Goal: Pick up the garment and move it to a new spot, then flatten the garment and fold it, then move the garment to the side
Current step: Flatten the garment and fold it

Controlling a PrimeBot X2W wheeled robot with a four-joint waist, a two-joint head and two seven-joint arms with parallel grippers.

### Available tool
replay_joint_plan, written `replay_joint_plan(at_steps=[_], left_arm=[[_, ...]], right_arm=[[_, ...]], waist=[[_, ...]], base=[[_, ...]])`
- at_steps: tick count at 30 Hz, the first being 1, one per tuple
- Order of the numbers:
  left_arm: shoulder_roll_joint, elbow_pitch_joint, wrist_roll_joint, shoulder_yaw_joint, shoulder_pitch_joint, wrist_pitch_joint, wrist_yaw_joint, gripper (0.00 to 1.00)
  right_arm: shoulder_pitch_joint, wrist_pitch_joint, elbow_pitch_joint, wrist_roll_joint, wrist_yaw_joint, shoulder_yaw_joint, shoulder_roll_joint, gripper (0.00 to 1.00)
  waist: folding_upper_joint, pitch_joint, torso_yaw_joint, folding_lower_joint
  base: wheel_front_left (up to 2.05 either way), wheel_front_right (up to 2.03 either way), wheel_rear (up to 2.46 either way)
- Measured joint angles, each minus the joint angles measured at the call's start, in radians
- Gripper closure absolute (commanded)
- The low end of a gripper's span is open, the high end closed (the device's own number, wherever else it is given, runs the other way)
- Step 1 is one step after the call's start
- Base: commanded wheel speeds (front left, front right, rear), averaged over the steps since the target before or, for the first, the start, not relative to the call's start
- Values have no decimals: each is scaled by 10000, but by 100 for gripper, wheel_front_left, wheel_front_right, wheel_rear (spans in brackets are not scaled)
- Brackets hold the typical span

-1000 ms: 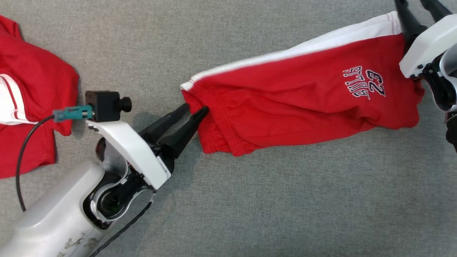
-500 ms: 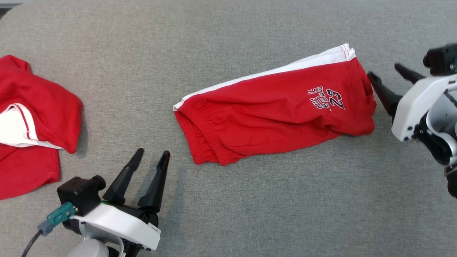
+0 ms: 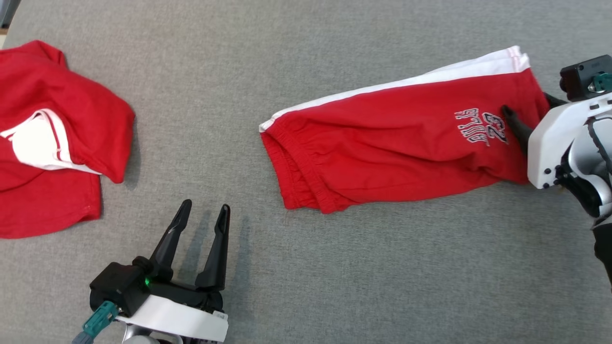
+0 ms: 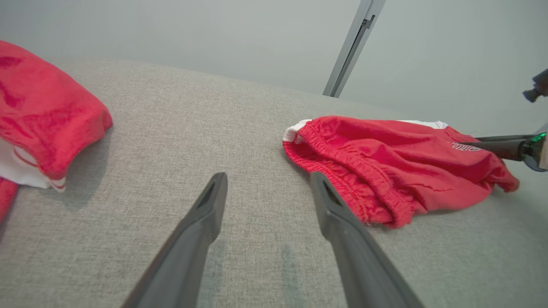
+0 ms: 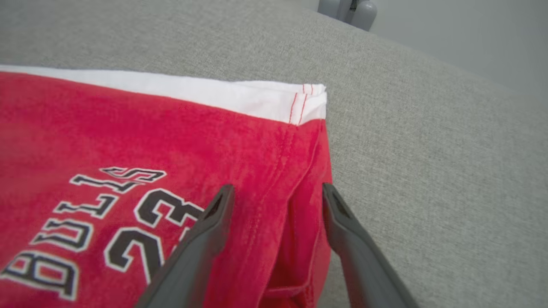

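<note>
At the far left a second red garment (image 3: 57, 124) lies bunched, showing a white patch. The frame edge cuts it off, so I can't tell what it is. My left gripper (image 3: 205, 206) sits low over the grey surface (image 3: 334, 267), its wrist cropped at the bottom, jaws spread with nothing between them, well apart from the shorts (image 3: 397, 143). These lie from centre to right, folded lengthwise, with the gathered waistband at the left end, a white stripe along the far edge and creases along the near edge. The BULLS 23 print (image 3: 483, 126) reads sideways near the right end. There my right gripper (image 5: 277, 188) stands released, straddling the hem. I can't tell whether its tips touch the cloth.
</note>
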Motion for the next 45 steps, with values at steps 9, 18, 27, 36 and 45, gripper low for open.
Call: replay_joint_plan(at_steps=[9,18,27,36,45], left_arm=[[-1032,723,867,1045,171,0,-1267,0],[-1662,1172,1459,1582,212,0,-1952,0],[-1950,1538,1799,1858,379,0,-2220,0],[-2069,1789,2184,2033,1190,0,-2313,0],[-1923,1894,2406,2067,1622,0,-2353,0]], right_arm=[[-205,263,213,-1739,0,-970,153,0],[-246,654,485,-2059,6,-1804,506,0],[-29,1028,598,-596,0,-2107,1135,100],[1810,708,-1160,1572,0,-2013,1116,100],[4078,997,-2564,2821,-2,-3386,1083,100]], waist=[[0,412,480,0],[0,443,604,0],[0,249,457,0],[0,-750,-446,0],[0,-1877,-1479,0]], base=[[0,0,0],[0,0,0],[0,0,0],[0,0,0],[0,0,0]])
